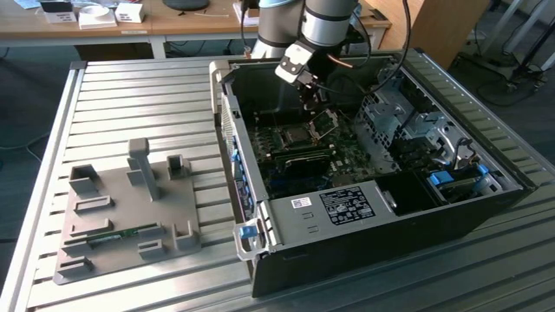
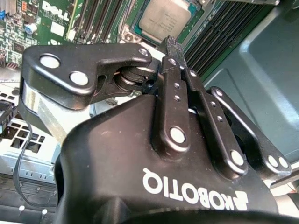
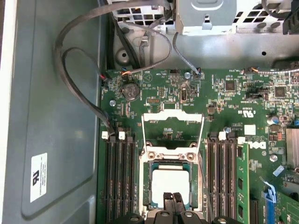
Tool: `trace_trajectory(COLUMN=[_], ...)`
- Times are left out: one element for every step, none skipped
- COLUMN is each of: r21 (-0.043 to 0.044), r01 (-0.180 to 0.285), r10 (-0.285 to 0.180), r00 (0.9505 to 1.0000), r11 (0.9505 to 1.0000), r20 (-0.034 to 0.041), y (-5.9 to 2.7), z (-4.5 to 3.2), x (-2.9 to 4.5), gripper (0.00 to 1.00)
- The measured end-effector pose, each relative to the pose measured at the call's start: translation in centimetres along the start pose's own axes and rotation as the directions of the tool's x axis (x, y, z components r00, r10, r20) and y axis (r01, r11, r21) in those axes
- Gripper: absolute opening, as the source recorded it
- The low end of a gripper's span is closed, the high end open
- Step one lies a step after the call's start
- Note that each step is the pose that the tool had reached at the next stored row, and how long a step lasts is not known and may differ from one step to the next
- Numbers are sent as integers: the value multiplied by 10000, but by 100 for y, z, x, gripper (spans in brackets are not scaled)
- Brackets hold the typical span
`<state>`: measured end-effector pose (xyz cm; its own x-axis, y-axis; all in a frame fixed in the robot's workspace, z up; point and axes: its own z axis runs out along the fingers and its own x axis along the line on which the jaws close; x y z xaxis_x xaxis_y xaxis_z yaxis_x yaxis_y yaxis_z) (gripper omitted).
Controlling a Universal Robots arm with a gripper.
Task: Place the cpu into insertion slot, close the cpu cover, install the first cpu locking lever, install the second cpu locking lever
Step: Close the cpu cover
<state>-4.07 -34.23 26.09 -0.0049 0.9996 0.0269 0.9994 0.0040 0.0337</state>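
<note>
**Gripper clenched over the seated cpu, cover still open**

In the exterior view the arm reaches down into the open black desktop computer case (image 1: 347,250), which lies on the ribbed metal surface (image 1: 139,97). Its black two-fingered gripper (image 1: 312,107) hangs above the green motherboard (image 1: 347,153).

In both wrist views the gripper (image 3: 174,196) (image 2: 172,44) is clenched, fingers pressed together with nothing between them. The tips sit over one edge of the flat square silver-grey cpu (image 3: 169,183) (image 2: 164,16); whether they touch it cannot be told.

The cpu lies flat inside the square dark-framed insertion slot (image 3: 146,184), between banks of long black memory slots (image 3: 119,177).

The silvery windowed metal cpu cover (image 3: 173,116) is swung open just beside the slot.

A grey moulded fixture tray (image 1: 130,214) rests on the surface towards the exterior view's left, well apart from the case.
</note>
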Motion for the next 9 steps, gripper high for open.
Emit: trace_trajectory(r21=[0, 0, 1, 0, 0, 0, 0, 0, 0], r01=[0, 0, 0, 0, 0, 0, 0, 0, 0], r10=[0, 0, 0, 0, 0, 0, 0, 0, 0], r00=[10000, 10000, 10000, 10000, 10000, 10000, 10000, 10000, 10000], r11=[10000, 10000, 10000, 10000, 10000, 10000, 10000, 10000, 10000], r20=[0, 0, 1, 0, -1, 0, 0, 0, 0], y=[13, 27, 43, 60, 78, 97, 115, 133, 152], z=[0, 1, 1, 2, 3, 3, 4, 4, 5], x=[0, 0, 0, 0, 0, 0, -1, -1, -1], gripper=[11, 11, 11, 11, 11, 11, 11, 11, 11])
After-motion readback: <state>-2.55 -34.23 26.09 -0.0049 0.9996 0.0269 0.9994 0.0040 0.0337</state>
